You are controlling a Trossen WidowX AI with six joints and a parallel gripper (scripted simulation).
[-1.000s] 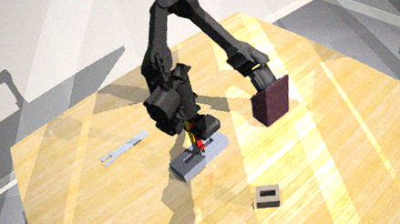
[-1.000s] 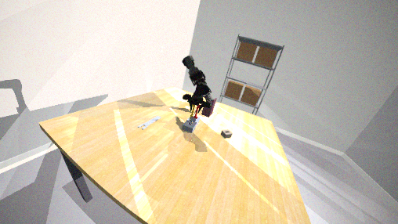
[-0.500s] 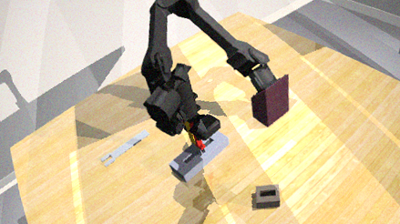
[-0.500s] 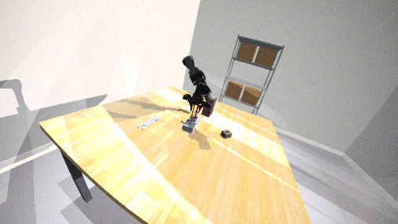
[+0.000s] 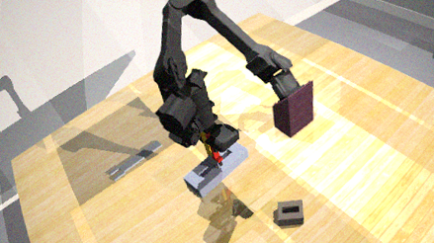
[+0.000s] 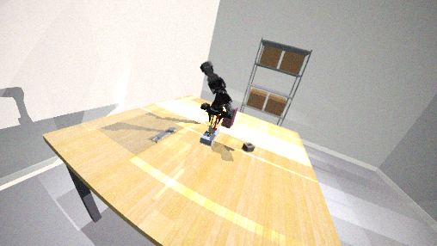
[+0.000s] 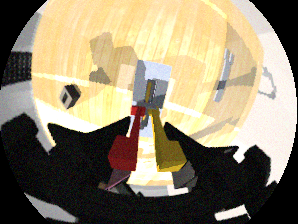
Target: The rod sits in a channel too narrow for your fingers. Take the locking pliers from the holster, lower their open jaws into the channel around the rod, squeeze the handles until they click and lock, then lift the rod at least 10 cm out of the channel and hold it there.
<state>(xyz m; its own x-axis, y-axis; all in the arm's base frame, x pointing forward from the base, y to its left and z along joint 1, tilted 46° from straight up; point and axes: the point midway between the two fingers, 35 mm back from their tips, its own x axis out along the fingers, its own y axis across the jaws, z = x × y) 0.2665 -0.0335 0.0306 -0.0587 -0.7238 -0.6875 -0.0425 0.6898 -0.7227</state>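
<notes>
"Fingers (image 5: 222, 137) about halfway apart, then, on the black gripper (image 5: 206, 138) (image 6: 213, 114) (image 7: 148, 125)?"

"Yes, and clenched on the locking pliers (image 5: 217, 156) (image 6: 216, 124) (image 7: 132, 142), one handle red, the other yellow. Their lower end reaches down at the pale channel block (image 5: 238, 152) (image 6: 207, 141) (image 7: 161, 70)."

"Round the rod?"

"Can't tell from where I'm standing (those jaws are tiny). A thin brownish strip, seemingly the rod (image 7: 149, 92), shows in the slot."

"What's on the wooden table (image 5: 148, 229) (image 6: 241, 193) (image 7: 185, 30)?"

"A dark slotted block (image 5: 296, 218) (image 6: 248, 147) (image 7: 74, 96) to one side, a flat grey strip (image 5: 134, 161) (image 6: 163, 135) (image 7: 223, 75) to the other. Sunlight crosses the boards, and a metal shelf unit (image 6: 277, 70) holding brown boxes (image 6: 271, 56) stands beyond, by the grey wall (image 6: 353, 77)."
</notes>
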